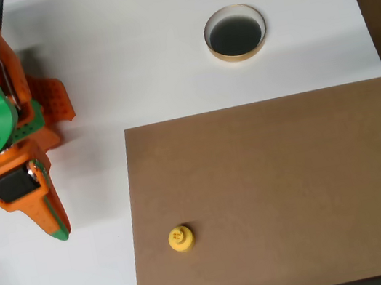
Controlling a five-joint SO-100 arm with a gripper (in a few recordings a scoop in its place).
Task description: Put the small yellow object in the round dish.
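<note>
Arm: orange and green, at the left edge of the overhead view, running from the upper left corner down to mid-left; its upper part is cut off by the frame's top and left edges.
Gripper (55, 221): the orange finger with a green tip points down and slightly to the right in the frame, over bare white table; from above the fingers overlap into one tapered shape, so I cannot tell whether they are apart or together; nothing shows between them.
Cables: thin red and white wires run along the arm near the upper left, hard to follow.
Table (124, 58): white, taking up the upper part and the left strip of the frame; the arm casts a soft shadow on it.
Brown board (295, 190): flat rectangular sheet covering the lower centre and right; its right edge reaches nearly to the frame's edge.
Small yellow object (181, 238): on the brown board, near its lower left corner, in the lower centre-left of the frame; seen from above as a round base with a small knob in the middle; well apart from the gripper.
Round dish (235, 33): on the white table in the upper centre-right, tan rim, dark inside, well apart from the yellow piece.
Right edge: a dark brown strip beyond the table, upper right; a small black item at mid-right, too small to make out.
Lower left corner: a dark sliver off the table's edge, unclear.
</note>
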